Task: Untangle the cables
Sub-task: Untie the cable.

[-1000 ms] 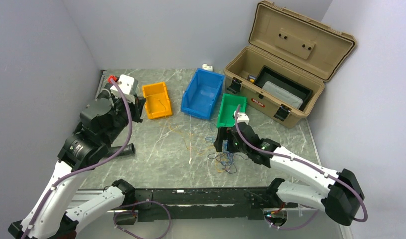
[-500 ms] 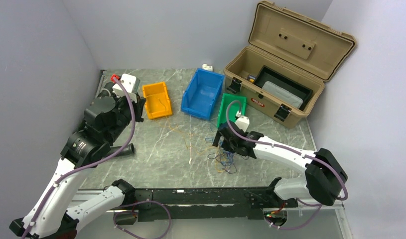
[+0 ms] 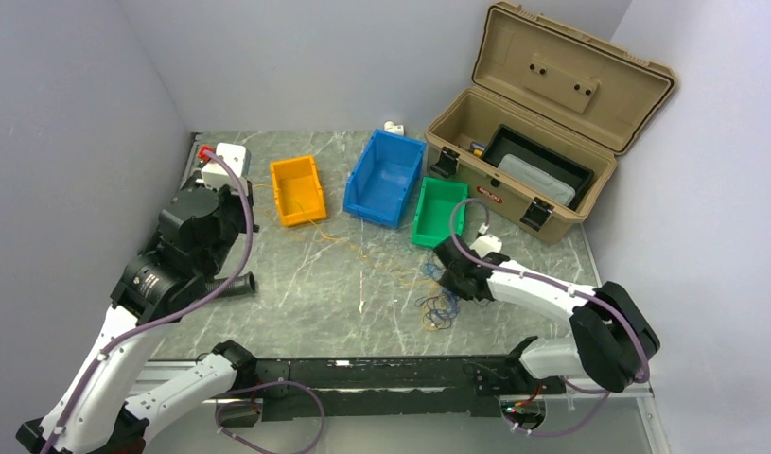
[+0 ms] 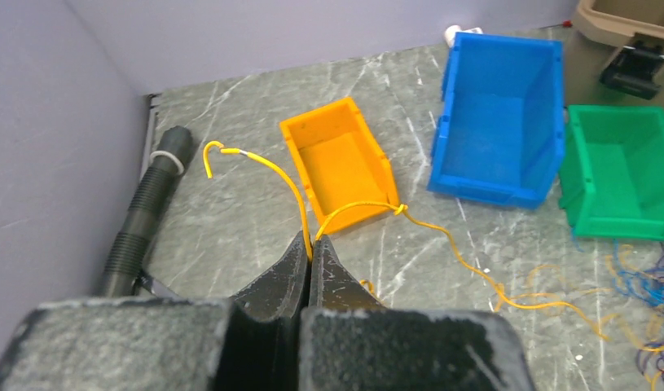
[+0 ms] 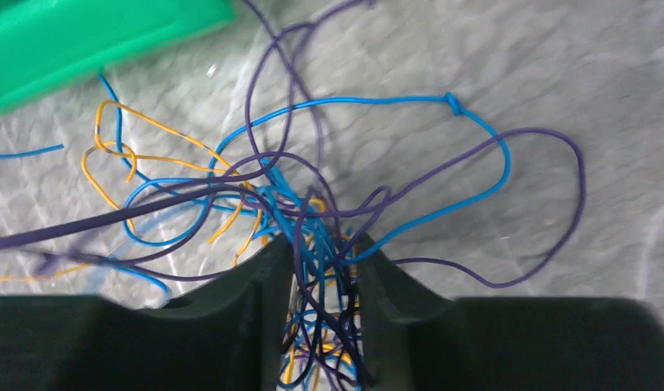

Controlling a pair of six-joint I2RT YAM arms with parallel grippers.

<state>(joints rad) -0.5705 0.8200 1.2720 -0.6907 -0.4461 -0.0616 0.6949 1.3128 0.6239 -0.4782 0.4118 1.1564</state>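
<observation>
My worktop [image 3: 306, 284] carries an open tan toolbox [image 3: 551, 95] at two o'clock. At twelve stands the blue bin [image 3: 386, 177], with the green bin [image 3: 438, 210] at its four o'clock and the orange bin [image 3: 298, 189] at its nine. The cables [image 3: 440, 305] lie tangled at five o'clock. My right end effector [image 5: 324, 244] straddles them, jaws partly spread, strands between. My left end effector [image 4: 310, 252], at nine o'clock, is pressed together, pinching a yellow cable [image 4: 357, 206] that runs along the orange bin's near edge.

Bright, even overhead light, soft shadows; blurred cables [image 5: 308, 199] close to right wrist lens.
</observation>
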